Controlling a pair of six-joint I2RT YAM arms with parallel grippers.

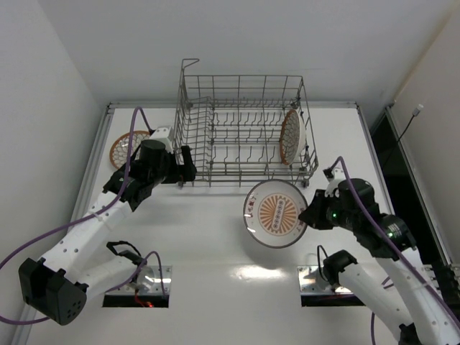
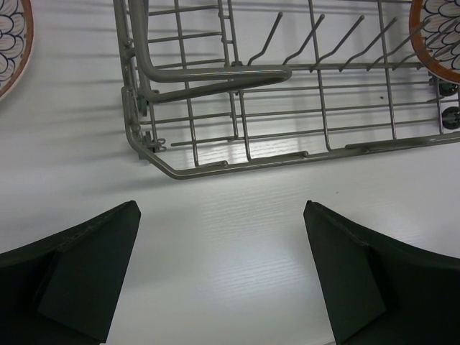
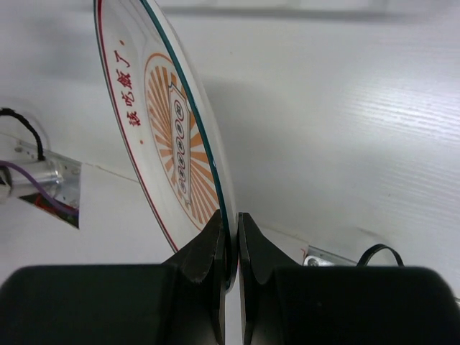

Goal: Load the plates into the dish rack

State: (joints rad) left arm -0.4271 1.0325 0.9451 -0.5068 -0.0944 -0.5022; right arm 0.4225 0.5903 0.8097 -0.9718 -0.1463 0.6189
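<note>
**Right gripper** (image 3: 231, 224): jaws pinched shut on the rim of the sunburst plate (image 3: 169, 136). The grip takes only a narrow bite at the edge, and the rest of the disc stands out beyond the fingers. From above, the sunburst plate (image 1: 277, 213) appears to be held off the table (image 1: 215, 244), just in front of the right half of the dish rack (image 1: 244, 174).

**Left gripper** (image 2: 221, 208): jaws spread wide and holding nothing, well above the table close to the rack's near-left corner (image 2: 154, 162).

**Other plates:** one lattice plate (image 1: 291, 135) stands on edge at the right end of the rack. Another lattice plate (image 1: 128, 147) lies flat on the table left of the rack, beyond the left arm.

**Likely hazards:**
- **(a) Slip or swing.** With so small a hold on a glazed rim, the plate may pivot or slip between the pads if the wrist swings or stops sharply.
- **(b) Catching the front wall.** The rack's front wall is low, but a low approach would catch the plate's lower edge on the wire.
- **(c) Striking the loaded plate.** A slot chosen too far right would knock the carried plate against the one already racked.
- **(d) Missing the slot.** If the plate comes down onto a tine rather than between two, it would tip on release.
- **(e) Shifting the rack.** Any forward drift of the open left gripper could nudge the rack and move the target slot.
</note>
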